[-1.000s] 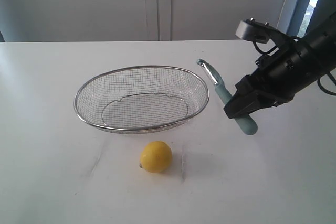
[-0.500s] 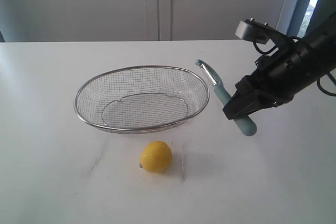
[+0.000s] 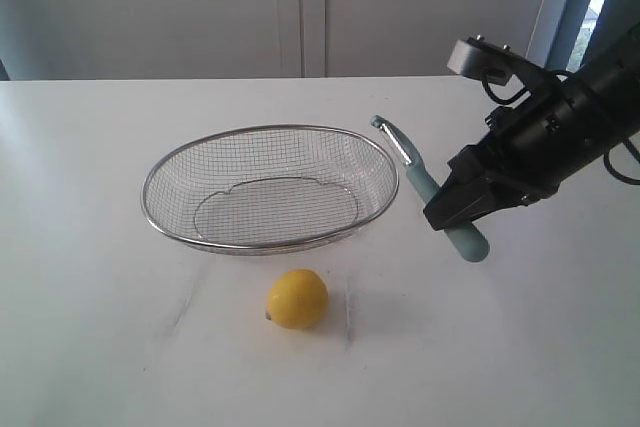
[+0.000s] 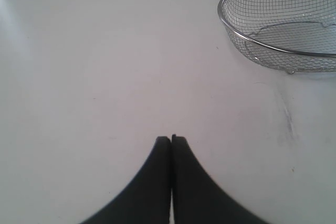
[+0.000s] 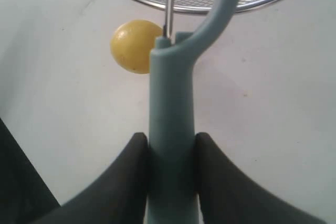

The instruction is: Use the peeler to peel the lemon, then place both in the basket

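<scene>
The yellow lemon [image 3: 297, 299] lies on the white table in front of the wire-mesh basket [image 3: 270, 187]; it also shows in the right wrist view [image 5: 134, 45]. My right gripper [image 3: 452, 215] is shut on the teal handle of the peeler [image 3: 430, 187], held above the table to the right of the basket, blade head pointing toward the basket's rim. In the right wrist view the handle [image 5: 172, 129] sits between both fingers of the right gripper [image 5: 170, 142]. My left gripper [image 4: 171, 140] is shut with nothing in it, over bare table, the basket [image 4: 283, 22] off to one side. The left arm is out of the exterior view.
The white table [image 3: 100, 327] spreads around the basket and lemon. A pale wall with a door seam stands behind, and a blue frame [image 3: 570, 7] rises at the back right.
The right gripper and the peeler have shifted very slightly left toward the basket. The lemon and the basket have not moved.
</scene>
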{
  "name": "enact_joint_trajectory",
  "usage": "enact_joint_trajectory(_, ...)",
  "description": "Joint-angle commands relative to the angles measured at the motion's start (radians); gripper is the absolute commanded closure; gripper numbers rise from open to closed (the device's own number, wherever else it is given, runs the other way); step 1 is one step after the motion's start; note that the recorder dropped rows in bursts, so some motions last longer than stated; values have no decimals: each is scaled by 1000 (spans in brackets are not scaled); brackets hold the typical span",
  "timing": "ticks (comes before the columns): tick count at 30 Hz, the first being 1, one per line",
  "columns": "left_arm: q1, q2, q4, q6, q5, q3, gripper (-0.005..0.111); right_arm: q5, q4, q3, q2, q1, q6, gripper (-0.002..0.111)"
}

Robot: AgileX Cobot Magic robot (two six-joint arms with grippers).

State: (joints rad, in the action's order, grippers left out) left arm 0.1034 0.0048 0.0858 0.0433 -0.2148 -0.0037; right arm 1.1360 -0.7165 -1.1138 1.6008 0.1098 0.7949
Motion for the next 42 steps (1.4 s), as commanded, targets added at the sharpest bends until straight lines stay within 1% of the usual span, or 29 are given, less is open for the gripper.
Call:
enact_joint_trajectory(1,-2,-5,4,-3,3,4,107,3,-13,2,-10,0,8,108)
enact_joint_trajectory(4,-2,-5,-42,-130,4,4,107,3,-13,2,-10,0,8,108)
enact_joint_trajectory(5,-2,-5,-42,-136,4,4,107,3,-13,2,-10,0,8,108)
enact_joint_trajectory(9,-2,-5,-42,-137,6,4,107,5,-13,2,-10,0,8,108)
enact_joint_trajectory(21,-2,-5,-42,-134,79,4,107,5,-13,2,-10,0,8,108)
enact_joint_trajectory(26,-2,-5,-38,-58,95,4,107,5,-13,2,-10,0,8,108)
enact_joint_trajectory(29,-2,-5,-38,-43,108,4,107,5,-13,2,-10,0,8,108)
enact_joint_trajectory(33,-2,-5,-38,-43,200,4,107,5,-13,2,-10,0,8,108)
enact_joint_trajectory(35,-2,-5,-33,2,264,4,107,5,-13,2,-10,0,8,108)
enact_joint_trajectory(39,-2,-5,-33,249,428,4,107,5,-13,2,-10,0,8,108)
enact_joint_trajectory(42,-2,-5,-33,369,540,4,107,5,-13,2,-10,0,8,108)
